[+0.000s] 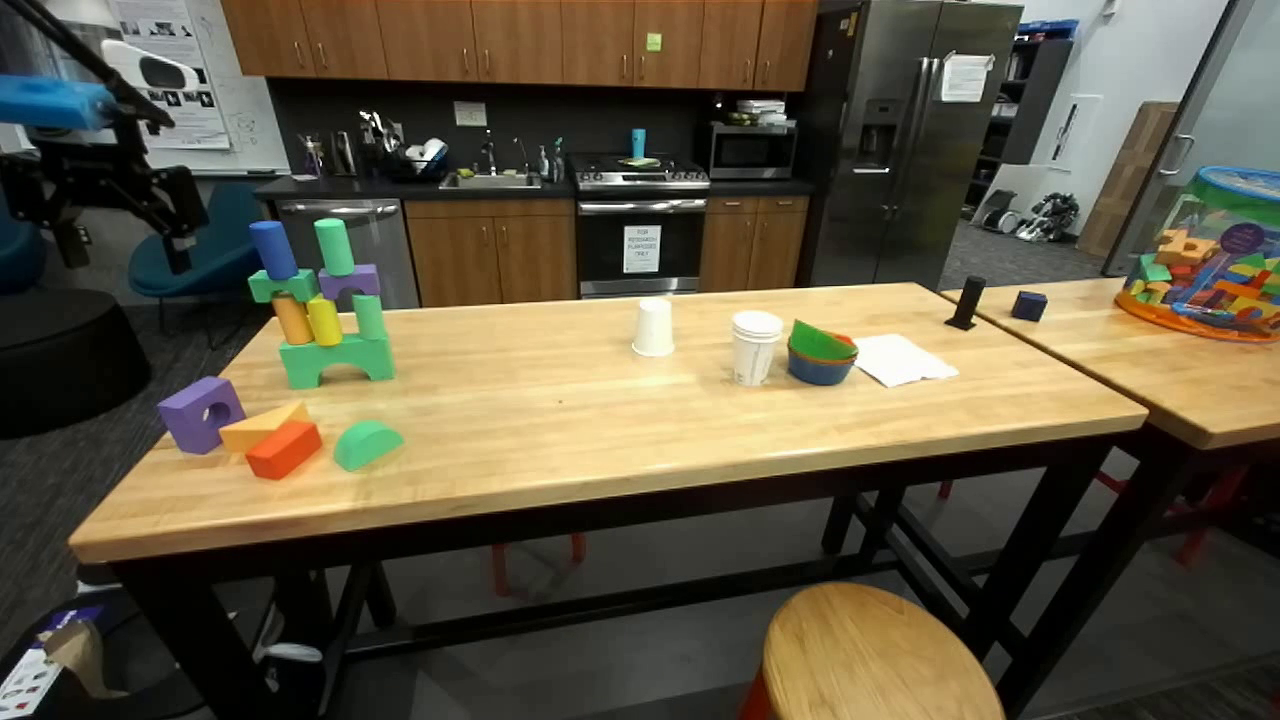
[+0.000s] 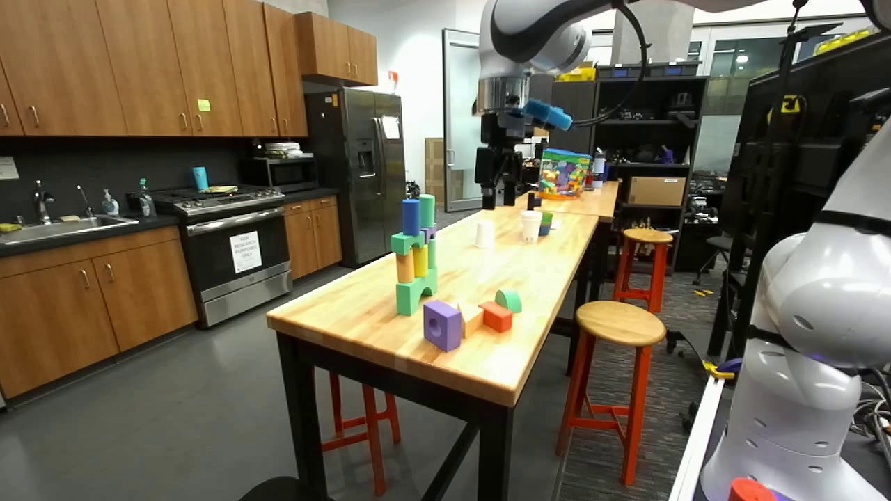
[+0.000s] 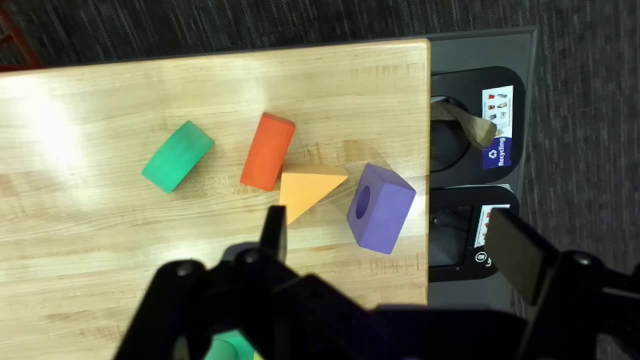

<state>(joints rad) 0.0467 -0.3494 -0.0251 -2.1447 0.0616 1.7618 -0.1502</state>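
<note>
Hanging spread and empty: gripper (image 1: 125,252). On the wooden tabletop (image 3: 115,240) beneath: purple holed block (image 3: 382,215) near its edge, orange triangular block (image 3: 305,187), red oblong block (image 3: 268,151), green half-round block (image 3: 178,156), stacked block tower (image 1: 324,318). Risk: low sideways travel might clip and topple the tower.

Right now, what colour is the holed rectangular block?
The block is purple, clearest in the wrist view.

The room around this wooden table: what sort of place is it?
Probably a research lab with a kitchen: the stove carries a sign reading "FOR RESEARCH PURPOSES ONLY", a fridge stands nearby, and a robot arm hangs by the table.
</note>
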